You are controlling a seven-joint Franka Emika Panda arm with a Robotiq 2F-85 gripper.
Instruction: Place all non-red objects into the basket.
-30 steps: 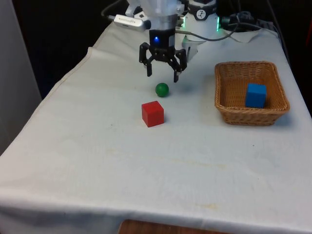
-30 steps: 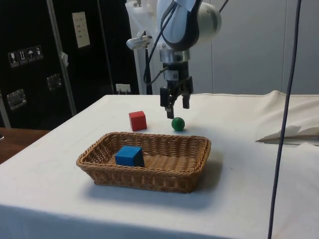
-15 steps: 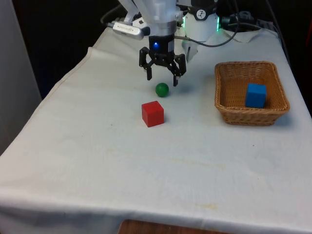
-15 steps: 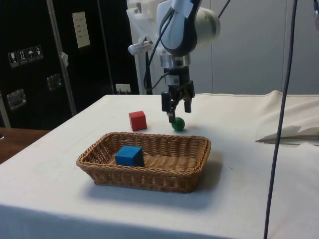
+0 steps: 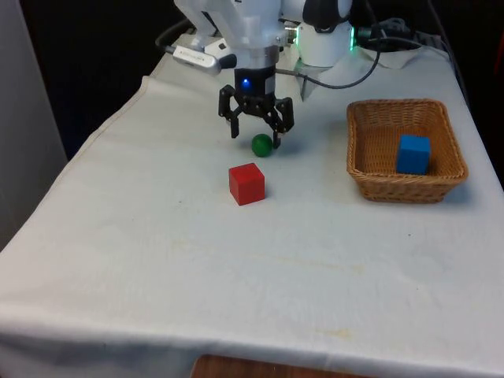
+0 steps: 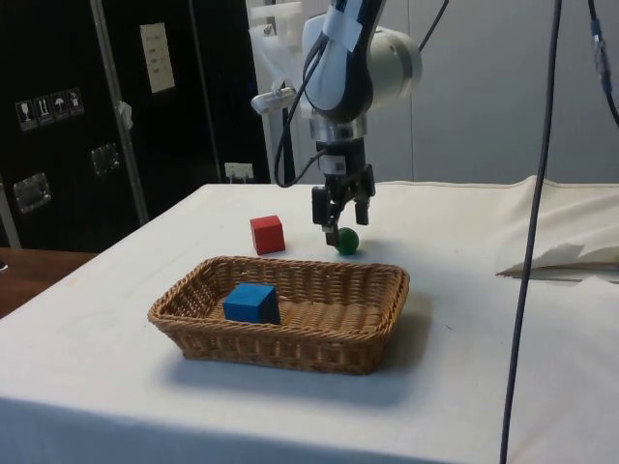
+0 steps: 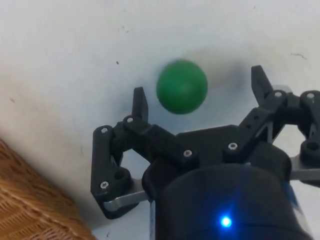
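A small green ball (image 5: 262,145) (image 6: 347,241) (image 7: 182,86) lies on the white cloth. My gripper (image 5: 255,139) (image 6: 343,233) (image 7: 199,86) hangs open low over it, one finger on each side of the ball, apart from it. A red cube (image 5: 246,183) (image 6: 267,234) sits just in front of the ball toward the camera in the front view. The wicker basket (image 5: 442,183) (image 6: 309,352) stands at the front view's right with a blue cube (image 5: 413,153) (image 6: 251,303) inside it.
The basket's corner (image 7: 30,205) lies close beside the gripper in the wrist view. A crumpled fold of cloth (image 6: 561,256) and hanging cables (image 6: 527,242) are at the side view's right. Open cloth stretches across the near half of the table.
My gripper has come down and slightly toward the front view's left, so its open fingers now straddle the green ball. The ball, the cubes and the basket have not moved.
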